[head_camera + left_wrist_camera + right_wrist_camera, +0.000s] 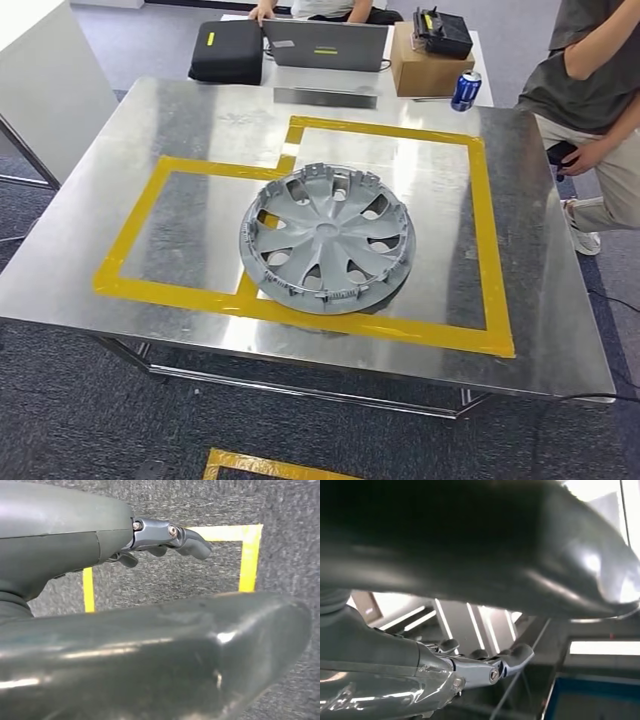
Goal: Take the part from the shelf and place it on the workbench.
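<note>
The head view takes in the workbench (189,130), a bare metal table marked with yellow tape (494,260) in two joined rectangles, and the hubcap (327,238) lying on it. The grey hubcap lies flat, one face up, mostly inside the right-hand rectangle, its left edge over the tape strip that divides the two and its near edge touching the front strip. It is round, so it has no long axis; its spokes fan out from a central hub. Beyond the bench stand a laptop (326,45), a black case (226,50), a cardboard box (430,70) and a can (466,90), and a person (596,110) stands at the bench's right end. The left wrist view looks down instead at grey carpet with a taped yellow square (250,555); the left hand (166,537) hangs over it with its fingers (192,542) stretched out and apart from the thumb, holding and touching nothing. The right wrist view looks up past the right hand (486,665) toward ceiling lights (603,647); its fingers (518,655) are likewise extended, away from the thumb, with nothing between them.
</note>
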Motion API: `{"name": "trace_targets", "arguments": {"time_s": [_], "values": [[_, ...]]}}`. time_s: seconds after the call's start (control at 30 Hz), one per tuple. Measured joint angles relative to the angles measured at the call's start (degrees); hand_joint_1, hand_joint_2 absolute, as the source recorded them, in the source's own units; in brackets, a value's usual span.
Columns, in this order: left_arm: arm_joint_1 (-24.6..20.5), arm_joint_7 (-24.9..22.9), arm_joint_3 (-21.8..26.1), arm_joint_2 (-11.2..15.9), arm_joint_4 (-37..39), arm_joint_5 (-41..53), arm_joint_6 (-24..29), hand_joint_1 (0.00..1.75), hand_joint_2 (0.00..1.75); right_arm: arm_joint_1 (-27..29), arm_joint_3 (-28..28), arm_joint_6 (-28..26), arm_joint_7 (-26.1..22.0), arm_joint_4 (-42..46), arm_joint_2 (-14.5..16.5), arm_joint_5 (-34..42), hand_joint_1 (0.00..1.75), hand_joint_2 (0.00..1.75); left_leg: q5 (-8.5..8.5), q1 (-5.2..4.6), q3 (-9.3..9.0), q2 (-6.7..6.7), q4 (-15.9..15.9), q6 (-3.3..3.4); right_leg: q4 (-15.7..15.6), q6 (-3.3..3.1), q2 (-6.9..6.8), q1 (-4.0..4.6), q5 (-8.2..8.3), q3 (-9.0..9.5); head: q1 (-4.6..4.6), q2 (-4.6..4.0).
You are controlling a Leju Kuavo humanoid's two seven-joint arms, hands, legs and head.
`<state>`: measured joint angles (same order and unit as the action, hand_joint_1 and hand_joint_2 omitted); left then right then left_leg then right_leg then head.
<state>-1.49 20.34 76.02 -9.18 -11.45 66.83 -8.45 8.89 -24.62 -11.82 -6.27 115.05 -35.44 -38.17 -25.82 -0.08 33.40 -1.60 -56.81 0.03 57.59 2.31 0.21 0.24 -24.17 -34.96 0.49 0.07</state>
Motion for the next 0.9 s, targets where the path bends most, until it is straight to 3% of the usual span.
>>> {"name": "trace_targets", "arguments": {"time_s": [0.07, 0.1, 0.2, 0.23, 0.3, 0.37, 0.5, 0.6, 0.77, 0.83, 0.9], "values": [[-0.2, 0.5, 0.6, -0.2, 0.0, -0.9, 0.5, 0.0, 0.0, 3.6, -5.9, -1.2, -4.2, 4.2, 4.1, 0.5, 0.0, 0.0, -0.11, 0.05, -0.27, 0.08, 0.0, -0.03, 0.0, -0.07, 0.09, 0.07, -0.16, 0.04, 0.03, 0.0], [-0.2, 0.5, 1.1, -0.4, 0.0, -1.5, 0.7, 0.0, 0.0, 4.8, -9.8, -0.5, -9.1, 6.4, 8.2, 2.1, 0.0, 0.0, -0.19, 0.08, -0.42, 0.09, 0.0, -0.02, 0.0, -0.11, 0.09, 0.12, -0.26, 0.07, 0.03, 0.0], [0.2, -1.0, 2.5, -1.1, 0.0, -2.5, 0.7, 0.0, 0.0, 2.7, -27.3, 5.5, -27.2, 10.4, 24.9, 11.1, 0.0, 0.0, -0.44, 0.11, -0.71, 0.16, 0.1, -0.19, 0.0, -0.26, 0.18, 0.16, -0.42, 0.41, -0.03, 0.0], [0.3, -1.7, 2.8, -1.4, 0.0, -2.5, 0.8, 0.0, 0.0, 1.3, -33.8, 6.6, -30.4, 10.6, 29.5, 13.1, 0.0, 0.0, -0.46, 0.12, -0.73, 0.19, 0.1, -0.26, 0.1, -0.31, 0.21, 0.16, -0.44, 0.54, -0.02, 0.0], [0.4, -2.3, 3.1, -1.9, 0.0, -2.5, 1.1, 0.0, 0.0, -0.3, -44.5, 6.9, -32.8, 10.9, 36.6, 14.4, 0.0, 0.0, -0.46, 0.15, -0.75, 0.24, 0.1, -0.28, 0.1, -0.35, 0.23, 0.18, -0.48, 0.64, 0.03, 0.0], [0.3, -2.5, 3.3, -2.2, 0.0, -2.5, 1.3, 0.0, 0.0, -1.4, -50.5, 6.6, -33.5, 11.1, 41.5, 14.0, 0.0, 0.0, -0.5, 0.15, -0.81, 0.35, 0.2, -0.31, 0.1, -0.37, 0.33, 0.19, -0.5, 0.68, 0.01, 0.0], [-0.1, -2.7, 3.8, -2.5, 0.0, -2.6, 1.9, 0.0, 0.0, -3.4, -55.7, 4.6, -32.5, 10.6, 47.2, 13.1, 0.0, 0.0, -0.49, 0.15, -1.01, 0.5, 0.2, -0.32, 0.1, -0.38, 0.42, 0.19, -0.5, 0.71, 0.0, 0.0], [-0.2, -1.7, 4.3, -2.7, 0.0, -2.7, 2.4, 0.0, 0.0, -5.0, -59.5, -3.2, -28.7, 4.7, 50.0, 11.6, 0.0, 0.0, -0.48, 0.22, -1.07, 0.5, 0.2, -0.33, 0.1, -0.39, 0.4, 0.25, -0.52, 0.83, 0.0, 0.0], [-0.4, 2.3, 4.4, -3.1, 0.0, -1.2, 1.1, 0.0, 0.0, -6.7, -62.4, -14.4, -22.8, -21.6, 53.4, 15.1, 0.0, 0.0, -0.51, 0.26, -1.15, 0.51, 0.2, -0.32, 0.1, -0.41, 0.41, 0.29, -0.53, 0.95, 0.03, 0.0], [-0.5, 3.9, 4.4, -3.3, 0.0, -0.7, -0.3, 0.0, 0.0, -7.0, -62.6, -16.3, -19.6, -33.4, 54.6, 12.4, 0.0, 0.0, -0.52, 0.26, -1.17, 0.51, 0.2, -0.32, 0.1, -0.42, 0.41, 0.29, -0.53, 0.96, 0.01, 0.0], [-0.6, 4.8, 4.3, -3.3, 0.0, 0.1, -1.0, 0.0, 0.0, -7.1, -62.1, -14.5, -12.0, -43.9, 55.2, 6.0, 0.0, 0.0, -0.5, 0.32, -1.17, 0.5, 0.2, -0.35, 0.1, -0.44, 0.41, 0.32, -0.54, 0.96, -0.01, 0.0]]}}
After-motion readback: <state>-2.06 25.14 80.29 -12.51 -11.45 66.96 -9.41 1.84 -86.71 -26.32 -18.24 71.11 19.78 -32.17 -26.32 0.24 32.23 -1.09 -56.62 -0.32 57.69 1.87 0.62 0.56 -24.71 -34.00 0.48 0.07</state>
